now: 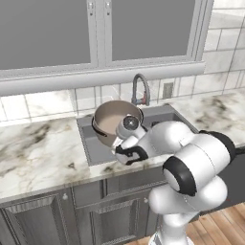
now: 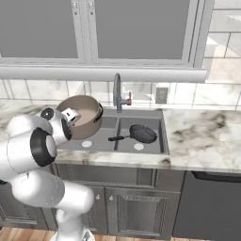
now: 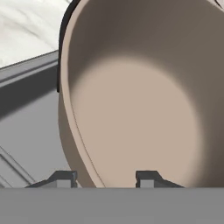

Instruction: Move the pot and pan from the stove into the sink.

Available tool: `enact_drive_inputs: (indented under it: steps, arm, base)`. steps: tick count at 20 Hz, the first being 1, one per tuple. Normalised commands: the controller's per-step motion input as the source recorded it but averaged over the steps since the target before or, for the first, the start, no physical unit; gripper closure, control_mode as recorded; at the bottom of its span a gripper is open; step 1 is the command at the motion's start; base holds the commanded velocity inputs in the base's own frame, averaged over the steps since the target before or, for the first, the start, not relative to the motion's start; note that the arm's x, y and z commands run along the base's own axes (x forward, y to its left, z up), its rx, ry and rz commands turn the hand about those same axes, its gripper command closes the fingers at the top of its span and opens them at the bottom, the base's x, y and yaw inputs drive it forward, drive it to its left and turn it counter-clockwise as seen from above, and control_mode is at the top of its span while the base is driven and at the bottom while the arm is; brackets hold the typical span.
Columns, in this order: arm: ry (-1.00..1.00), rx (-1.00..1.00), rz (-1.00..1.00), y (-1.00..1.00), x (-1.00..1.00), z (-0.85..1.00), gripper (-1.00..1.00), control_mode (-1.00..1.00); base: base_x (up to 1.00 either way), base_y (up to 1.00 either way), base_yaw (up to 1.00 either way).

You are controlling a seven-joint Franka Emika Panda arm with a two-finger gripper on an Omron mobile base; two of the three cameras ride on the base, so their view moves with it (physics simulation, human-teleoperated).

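Over the left basin of the sink [image 2: 162, 136], the claw [image 3: 105, 178] is open around the rim of the pot [image 2: 82, 116], one fingertip inside the wall and one outside. About upright, the pot stands in the basin. Right of it, the pan [image 2: 141, 133] lies in the other basin, near the faucet [image 2: 117, 92].

The robot arm [image 1: 191, 167] is made of round, glossy white segments, and black bands mark the joints between them. Near the wrist there is a grey round cap [image 1: 128, 123] with a dark centre. A black collar sits below it. The gripper [image 3: 106, 178] has two small dark grey finger tips [image 3: 146, 177] with flat, angular ends.
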Motion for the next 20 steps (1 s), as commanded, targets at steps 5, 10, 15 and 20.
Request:
enact_drive_inputs:
  steps: [5, 10, 15, 20]
  arm:
    - [0.00, 0.01, -0.02, 0.12, 0.20, -0.07, 1.00, -1.00]
    - [0.00, 0.00, 0.00, 0.00, 0.05, 0.00, 1.00, -1.00]
    - [0.00, 0.00, 0.00, 0.00, 0.22, -0.13, 1.00, -1.00]
    - [0.01, 0.00, 0.00, 0.00, 0.33, -0.17, 1.00, -1.00]
  base:
    - [0.00, 0.00, 0.00]
    - [0.00, 0.00, 0.00]
    - [0.00, 0.00, 0.00]
    - [0.00, 0.00, 0.00]
